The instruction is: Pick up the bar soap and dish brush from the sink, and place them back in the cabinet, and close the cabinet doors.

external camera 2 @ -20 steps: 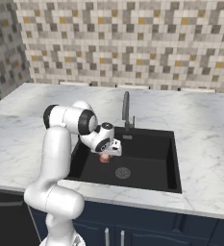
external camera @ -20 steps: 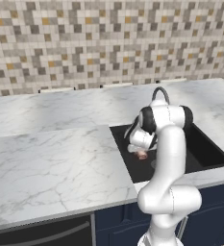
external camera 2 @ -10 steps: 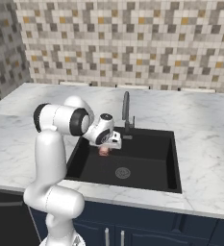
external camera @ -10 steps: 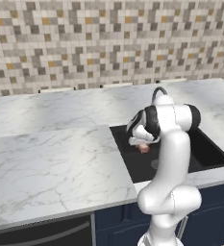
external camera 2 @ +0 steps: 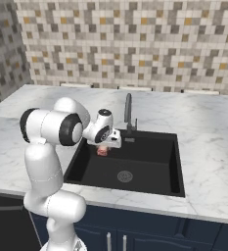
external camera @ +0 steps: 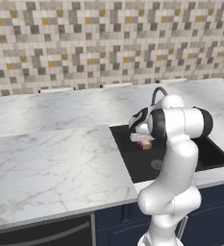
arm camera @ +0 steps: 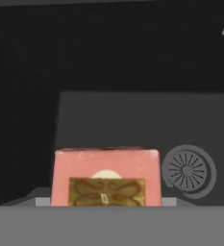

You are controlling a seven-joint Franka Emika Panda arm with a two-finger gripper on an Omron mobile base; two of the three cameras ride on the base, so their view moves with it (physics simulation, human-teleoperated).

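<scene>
- Now the gripper (external camera 2: 103, 148) hangs above the black sink (external camera 2: 154, 169), over its left rear part as the right base view shows it, and the bar soap (external camera 2: 102, 151) is pinched between the jaws, up in the air above the basin floor.
- The soap is reddish-orange. In the hand view the bar soap (arm camera: 106, 177) fills the lower middle, with a paler round spot and a brownish ornamented patch on the face turned to the camera (the finger tips themselves I cannot make out there).
- Its long axis lies across that view, side to side, so it runs across the line of the gripper; the broad face looks toward the hand.
- In the left base view the soap (external camera: 145, 145) shows just under the hand, to the left of the white forearm, over the rear-left part of the sink (external camera: 132, 153).
- The round silver drain (external camera 2: 125, 176) is on the basin floor, below the soap and a little to its right in the right base view.
- The dark faucet (external camera 2: 128, 113) stands at the back rim, just beside the hand.
- Around the basin lies the white marble counter (external camera: 51, 153).
</scene>
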